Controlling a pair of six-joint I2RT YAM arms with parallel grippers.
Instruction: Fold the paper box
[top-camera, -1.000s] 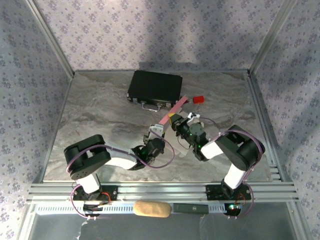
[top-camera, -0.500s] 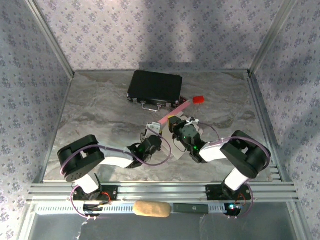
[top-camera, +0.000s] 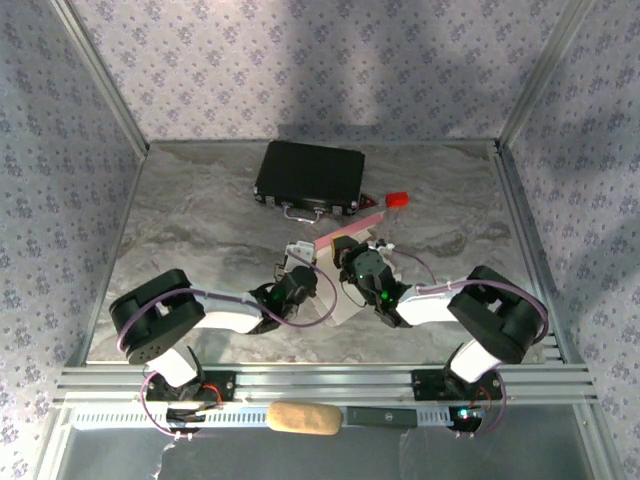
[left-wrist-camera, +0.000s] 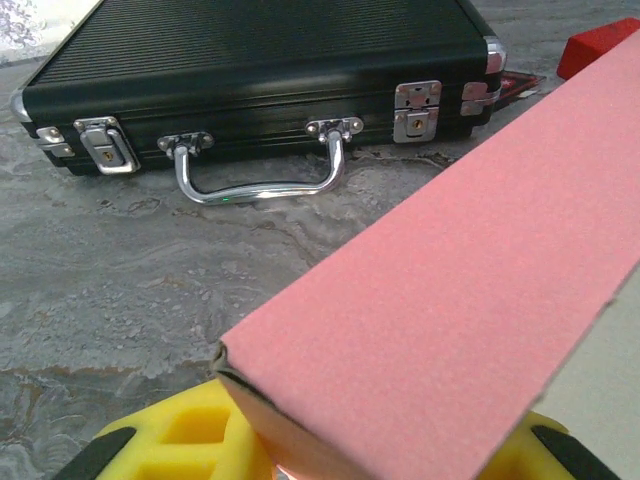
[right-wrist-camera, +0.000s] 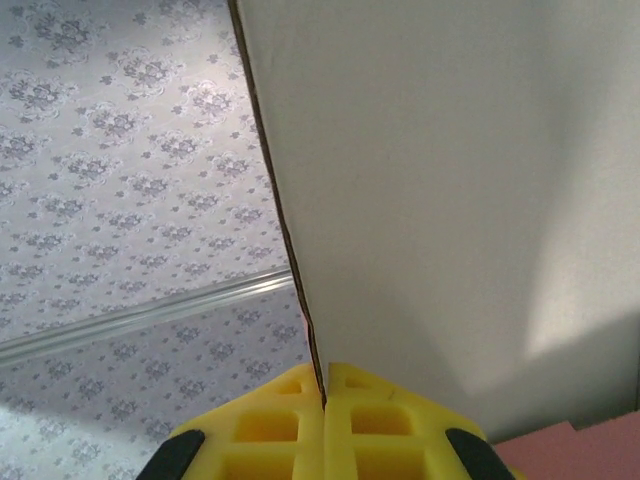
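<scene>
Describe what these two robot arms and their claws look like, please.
The left arm and right arm have black joints with white links, and thin purple cables looping alongside. The claw fingers are bright yellow with moulded holes and black corners.

Case (top-camera: 310, 177) lies at the rear of the table (top-camera: 190, 250), slightly left of centre; small block (top-camera: 397, 199) sits just beside its near right corner. Paper box (top-camera: 352, 225) is in front of the case at mid-table, tilted, between left gripper (top-camera: 298, 256) on its left and right gripper (top-camera: 347, 248) on its right.
</scene>
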